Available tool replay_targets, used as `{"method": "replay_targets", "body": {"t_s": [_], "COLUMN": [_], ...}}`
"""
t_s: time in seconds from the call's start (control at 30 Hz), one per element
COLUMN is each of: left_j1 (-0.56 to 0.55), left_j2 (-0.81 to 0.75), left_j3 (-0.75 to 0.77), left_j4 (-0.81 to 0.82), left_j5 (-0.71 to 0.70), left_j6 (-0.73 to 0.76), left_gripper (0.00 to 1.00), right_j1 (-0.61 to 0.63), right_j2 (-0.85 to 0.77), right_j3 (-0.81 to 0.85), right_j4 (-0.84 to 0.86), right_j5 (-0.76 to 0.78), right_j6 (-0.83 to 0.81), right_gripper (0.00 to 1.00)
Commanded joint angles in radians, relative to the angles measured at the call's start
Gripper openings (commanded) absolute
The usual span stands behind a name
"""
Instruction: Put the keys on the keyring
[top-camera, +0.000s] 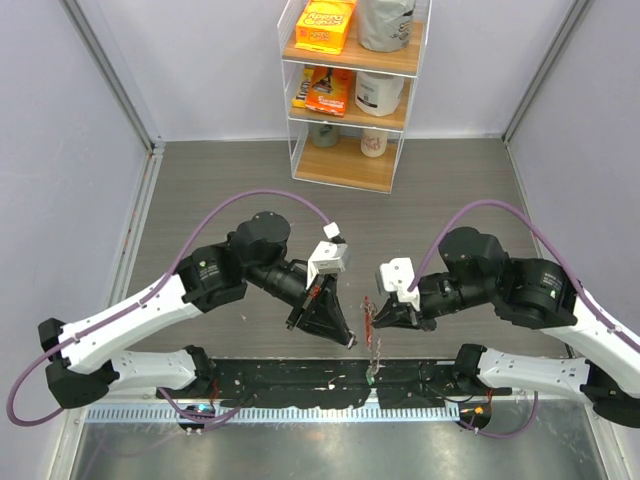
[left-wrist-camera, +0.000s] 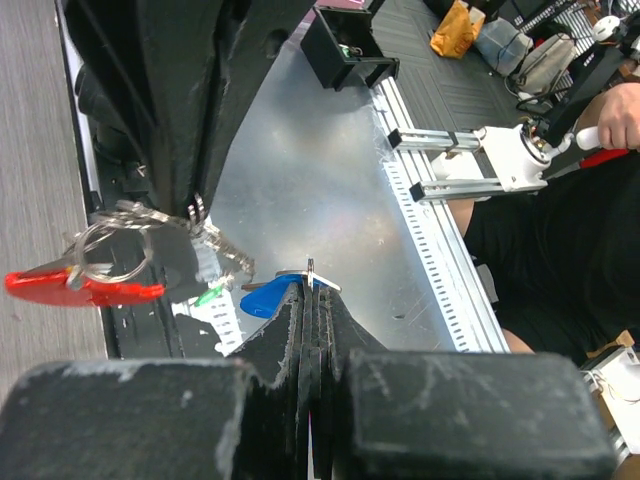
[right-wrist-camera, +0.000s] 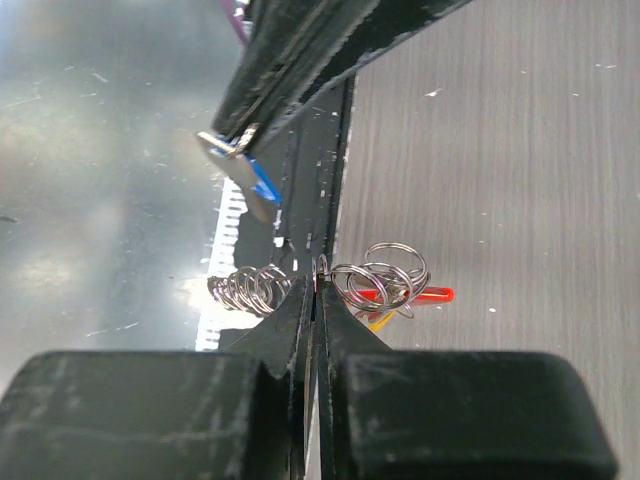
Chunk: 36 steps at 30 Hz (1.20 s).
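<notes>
My left gripper (top-camera: 347, 340) is shut on a blue-headed key (left-wrist-camera: 268, 299); the key's silver part sticks out past the fingertips (left-wrist-camera: 312, 283). My right gripper (top-camera: 379, 321) is shut on the keyring (right-wrist-camera: 385, 275), a bunch of silver rings with a red piece (right-wrist-camera: 428, 294) and a coiled chain (right-wrist-camera: 250, 288). A yellow key head (right-wrist-camera: 381, 320) peeks from under the rings. A green key (left-wrist-camera: 208, 296) hangs by the chain. The two grippers face each other a short way apart, above the table's near edge. The blue key (right-wrist-camera: 256, 182) is up and left of the rings in the right wrist view.
A clear shelf unit (top-camera: 350, 95) with boxes and jars stands at the back centre. A black perforated base strip (top-camera: 300, 385) and a metal rail run along the near edge. A seated person (left-wrist-camera: 590, 230) shows in the left wrist view.
</notes>
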Motion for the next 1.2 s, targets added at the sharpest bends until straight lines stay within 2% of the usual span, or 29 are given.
{"method": "replay_targets", "body": {"t_s": [0.0, 0.27, 0.53, 0.83, 1.17], "left_j1": [-0.003, 0.003, 0.034, 0.047, 0.110], "left_j2": [0.015, 0.050, 0.078, 0.118, 0.135], "left_j3": [0.035, 0.042, 0.032, 0.039, 0.025], "left_j4": [0.051, 0.080, 0.180, 0.229, 0.252], "left_j5": [0.050, 0.039, 0.064, 0.084, 0.136], "left_j6": [-0.042, -0.127, -0.242, -0.320, -0.409], "left_gripper": [0.00, 0.00, 0.00, 0.00, 0.00], "right_j1": [0.012, 0.027, 0.062, 0.073, 0.131], "right_j2": [-0.022, -0.078, -0.260, -0.248, -0.259], "right_j3": [-0.007, -0.088, -0.262, -0.293, -0.323], "right_j4": [0.125, 0.208, 0.371, 0.406, 0.458], "right_j5": [0.082, 0.169, 0.228, 0.350, 0.490], "right_j6": [-0.006, -0.057, -0.224, -0.366, -0.501], "right_gripper": [0.06, 0.06, 0.06, 0.06, 0.06]}}
